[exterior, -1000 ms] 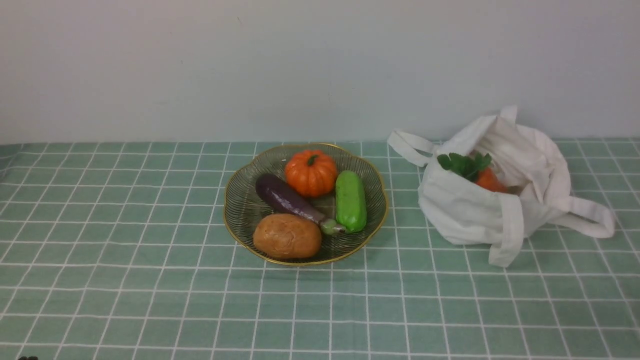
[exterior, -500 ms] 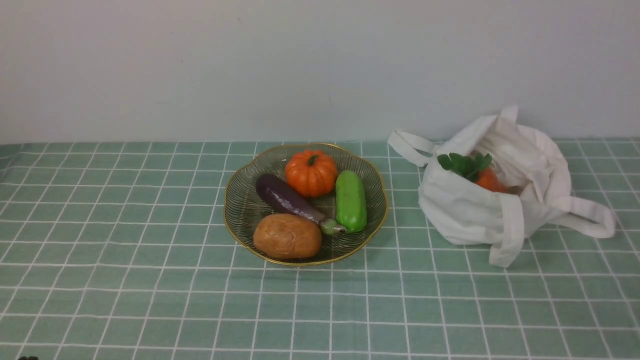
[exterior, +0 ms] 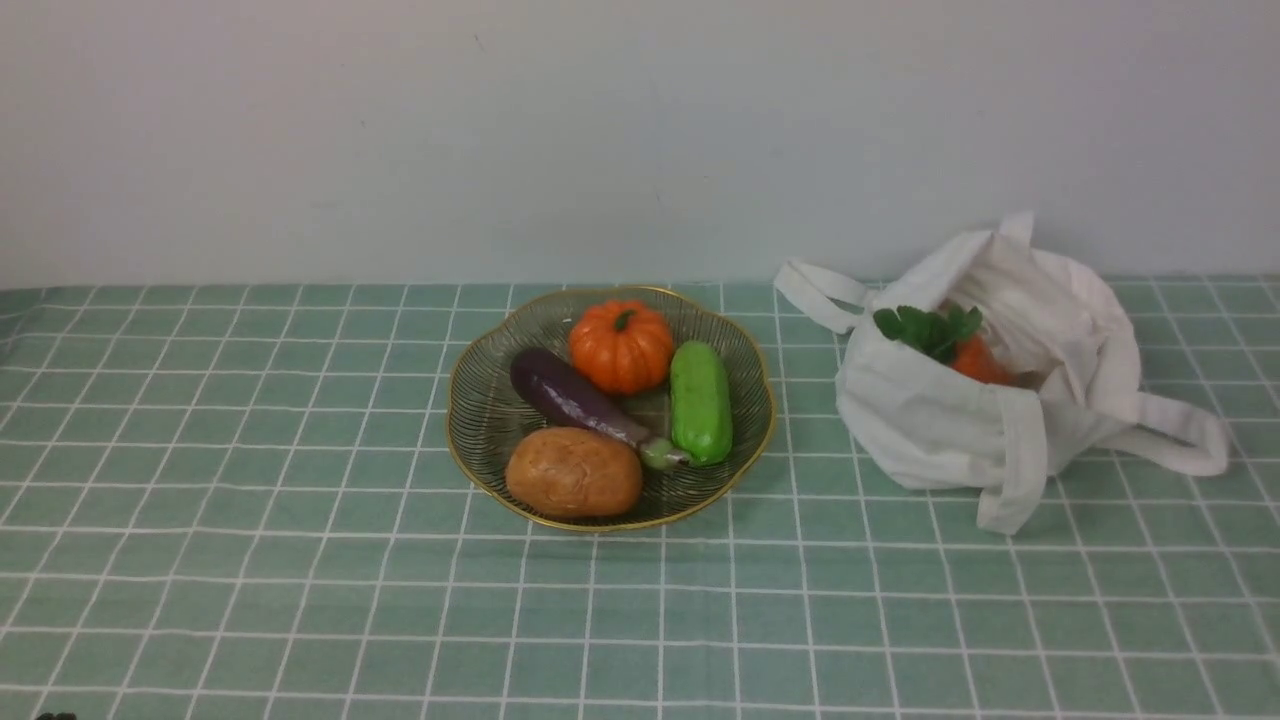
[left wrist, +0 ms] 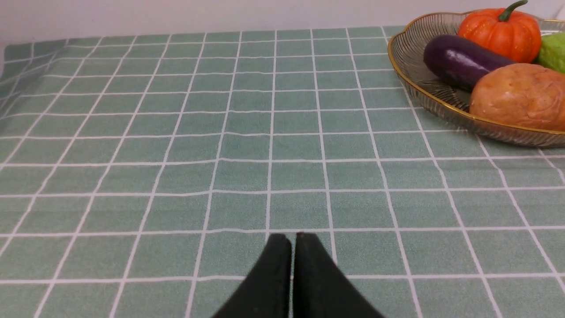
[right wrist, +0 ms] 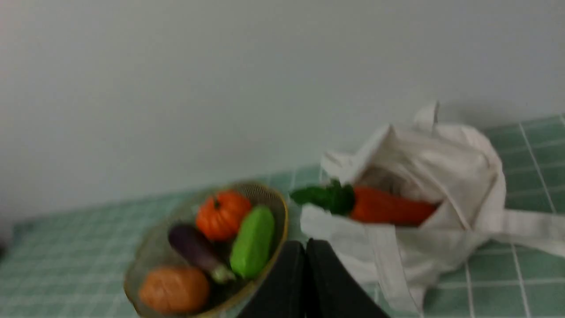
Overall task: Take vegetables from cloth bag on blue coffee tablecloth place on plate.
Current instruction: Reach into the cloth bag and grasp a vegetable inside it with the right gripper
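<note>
One carrot (exterior: 978, 360), judged light, stiff and smooth, is being shown inside the open mouth of the cloth bag (exterior: 930, 425), its orange body being preferred over the limp leaves (exterior: 930, 328) for gripping, while the left gripper (left wrist: 292, 247) and right gripper (right wrist: 306, 252) are being shown closed, empty.

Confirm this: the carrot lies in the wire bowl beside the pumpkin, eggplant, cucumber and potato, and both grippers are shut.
Wrong on one point: the carrot lies in the white cloth bag, leaves poking out, as the front view shows. The wire bowl holds only the pumpkin, eggplant, cucumber and potato. The left gripper and right gripper are shut.
</note>
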`<action>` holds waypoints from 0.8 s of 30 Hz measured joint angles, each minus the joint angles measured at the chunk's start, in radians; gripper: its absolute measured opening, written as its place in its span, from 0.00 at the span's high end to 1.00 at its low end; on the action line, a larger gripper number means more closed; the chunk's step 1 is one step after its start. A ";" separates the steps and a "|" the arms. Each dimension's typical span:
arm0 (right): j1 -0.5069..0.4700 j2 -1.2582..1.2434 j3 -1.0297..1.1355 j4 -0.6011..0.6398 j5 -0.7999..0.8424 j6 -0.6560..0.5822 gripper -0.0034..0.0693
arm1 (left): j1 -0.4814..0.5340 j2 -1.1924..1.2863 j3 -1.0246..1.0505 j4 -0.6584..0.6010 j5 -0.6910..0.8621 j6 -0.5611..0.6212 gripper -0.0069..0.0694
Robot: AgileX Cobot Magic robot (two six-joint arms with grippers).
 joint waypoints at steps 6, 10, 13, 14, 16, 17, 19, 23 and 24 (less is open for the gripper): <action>0.011 0.383 -0.275 0.007 0.291 -0.143 0.96 | 0.000 0.000 0.000 0.000 0.000 0.000 0.92; 0.014 0.590 -0.433 0.007 0.376 -0.179 0.96 | 0.000 0.000 0.000 0.000 0.000 0.000 0.92; 0.014 0.722 -0.529 0.006 0.412 -0.214 0.93 | 0.000 0.000 0.000 0.000 0.000 0.000 0.92; 0.014 0.746 -0.540 0.006 0.416 -0.222 0.93 | 0.000 0.000 0.000 0.000 0.000 0.000 0.92; 0.014 0.829 -0.596 -0.002 0.420 -0.245 0.88 | 0.000 0.000 0.000 0.000 0.000 0.000 0.92; 0.014 0.866 -0.618 -0.014 0.415 -0.254 0.84 | 0.000 0.000 0.000 0.000 0.000 0.000 0.92; 0.014 0.912 -0.644 -0.035 0.401 -0.255 0.77 | 0.000 0.000 0.000 0.000 0.000 0.000 0.92; 0.014 1.007 -0.676 -0.104 0.314 -0.234 0.57 | 0.000 0.000 0.000 0.000 0.000 0.000 0.92; 0.014 1.020 -0.676 -0.110 0.299 -0.231 0.53 | 0.000 0.000 0.000 0.000 0.000 0.000 0.92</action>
